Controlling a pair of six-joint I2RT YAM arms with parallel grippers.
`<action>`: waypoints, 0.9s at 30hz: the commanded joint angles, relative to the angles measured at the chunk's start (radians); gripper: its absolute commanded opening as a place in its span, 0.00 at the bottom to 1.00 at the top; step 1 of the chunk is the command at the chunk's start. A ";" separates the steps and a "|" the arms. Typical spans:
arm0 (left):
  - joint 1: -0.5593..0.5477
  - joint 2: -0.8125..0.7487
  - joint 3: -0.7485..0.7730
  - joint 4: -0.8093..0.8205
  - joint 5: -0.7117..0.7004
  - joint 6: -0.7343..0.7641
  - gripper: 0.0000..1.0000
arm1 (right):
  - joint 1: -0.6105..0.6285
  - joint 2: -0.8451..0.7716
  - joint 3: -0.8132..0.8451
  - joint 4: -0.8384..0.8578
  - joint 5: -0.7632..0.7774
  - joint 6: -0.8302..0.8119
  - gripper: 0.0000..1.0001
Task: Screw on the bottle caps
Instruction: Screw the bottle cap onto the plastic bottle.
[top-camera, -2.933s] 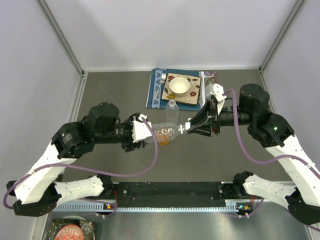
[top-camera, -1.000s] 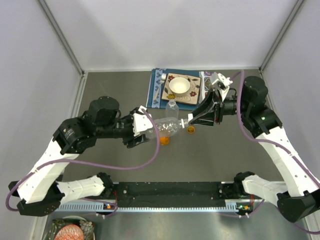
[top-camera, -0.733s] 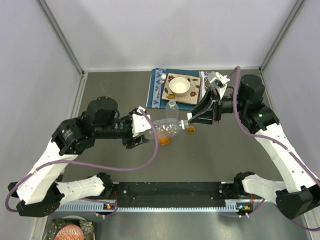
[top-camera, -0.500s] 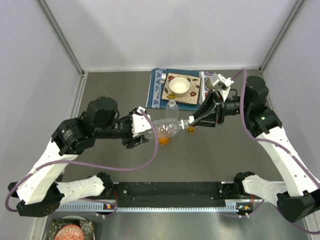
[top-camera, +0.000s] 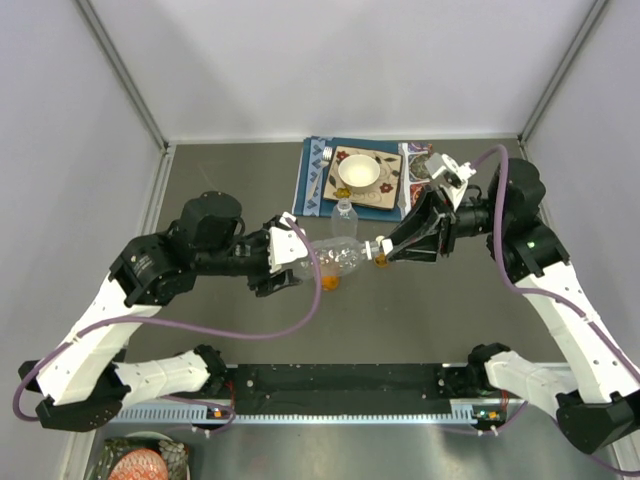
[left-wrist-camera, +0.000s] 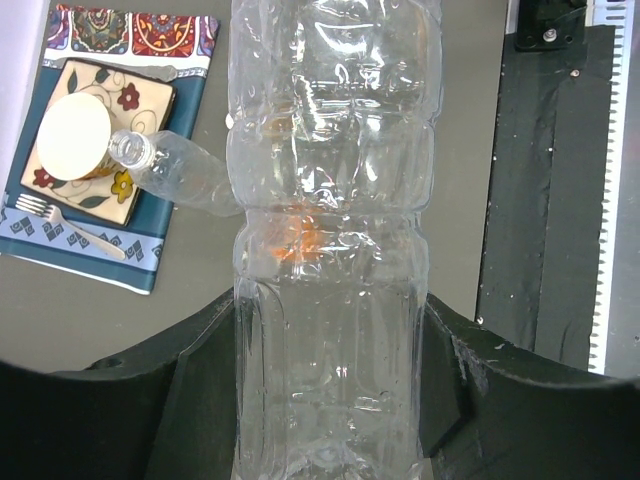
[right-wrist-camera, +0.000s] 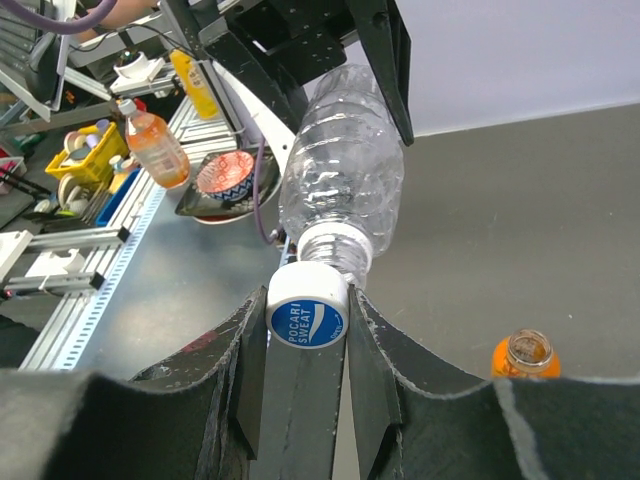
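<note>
Dark grey table (top-camera: 230, 190), walled on three sides, with a black rail (top-camera: 340, 380) along its near edge. The left arm (top-camera: 150, 275) and right arm (top-camera: 540, 260) reach inward from opposite sides and meet over the middle of the table. Blue patterned placemat (top-camera: 310, 190) at the far edge; its right end is partly covered in the top view by the right wrist. Clear ribbed bottle (top-camera: 340, 257), held level above the table between the two grippers. The left gripper (top-camera: 290, 258) clamps its lower body, one finger pressed to each flank, as the left wrist view shows. A second clear bottle (top-camera: 343, 222) sits just behind it, beside the placemat's near edge, with an open neck; it stands upright. Square floral plate (top-camera: 338, 192) on the placemat, carrying a white bowl (top-camera: 358, 172). Squat orange bottle (right-wrist-camera: 523, 357), uncapped, on the table near the right gripper (top-camera: 378, 248); one finger hides its lower part in the right wrist view. Fork (top-camera: 323, 168) on the placemat, left of the plate. Blue-and-white cap (right-wrist-camera: 307, 309), pinched between the right gripper's closed fingers and set against the mouth of the held bottle. A small orange object (top-camera: 329, 281) lies under the held bottle, blurred through the plastic in the left wrist view and too small to identify.
</note>
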 joint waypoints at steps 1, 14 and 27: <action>-0.004 -0.002 0.025 0.037 0.031 0.004 0.46 | -0.010 0.025 0.029 0.056 -0.023 0.008 0.12; -0.004 0.007 0.036 0.038 0.040 0.004 0.46 | -0.007 0.022 -0.005 0.099 -0.031 0.039 0.11; -0.003 0.019 0.050 0.049 0.043 -0.005 0.45 | 0.022 0.023 -0.037 0.093 -0.022 0.034 0.12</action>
